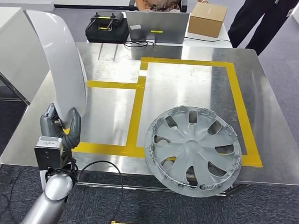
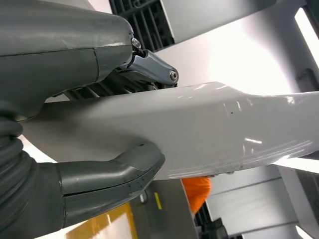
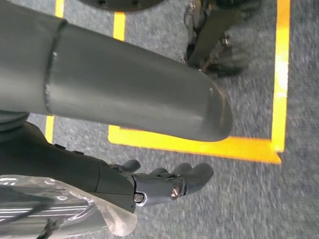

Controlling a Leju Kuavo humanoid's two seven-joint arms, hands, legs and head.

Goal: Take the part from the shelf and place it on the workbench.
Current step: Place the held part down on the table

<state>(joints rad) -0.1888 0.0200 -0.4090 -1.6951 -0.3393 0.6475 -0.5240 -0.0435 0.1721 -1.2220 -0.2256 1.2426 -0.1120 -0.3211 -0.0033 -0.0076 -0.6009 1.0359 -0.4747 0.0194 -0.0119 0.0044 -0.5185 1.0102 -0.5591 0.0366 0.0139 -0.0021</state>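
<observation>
Left robot hand (image 1: 60, 128) gripping white part (image 1: 61, 60), over workbench (image 1: 105, 116) edge

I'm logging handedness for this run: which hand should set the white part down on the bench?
Left. The left hand already grips the white part over the workbench; the right hand hangs open above the floor.

No text or label is readable (none anywhere).
</observation>
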